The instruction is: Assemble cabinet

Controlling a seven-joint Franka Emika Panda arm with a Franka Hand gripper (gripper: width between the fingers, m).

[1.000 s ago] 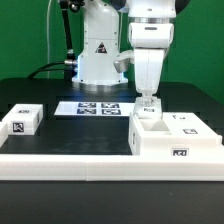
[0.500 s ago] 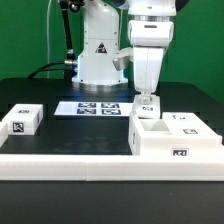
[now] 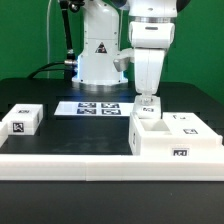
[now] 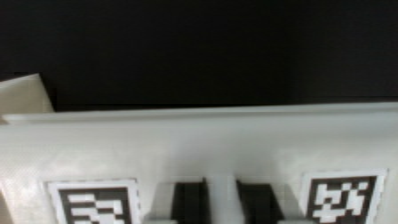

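One white cabinet body (image 3: pixel 158 142), an open-topped box, sits on the black surface (image 3: pixel 85 130) toward the exterior view's right. We judge it rigid, light and smooth-walled, so it is best taken by pinching a thin upright wall at its top edge rather than spanning the whole box. Our claw (image 3: pixel 148 104) hangs straight above its far rim, at or just touching that edge, and we cannot tell whether the fingers are spread or pressed onto the wall.
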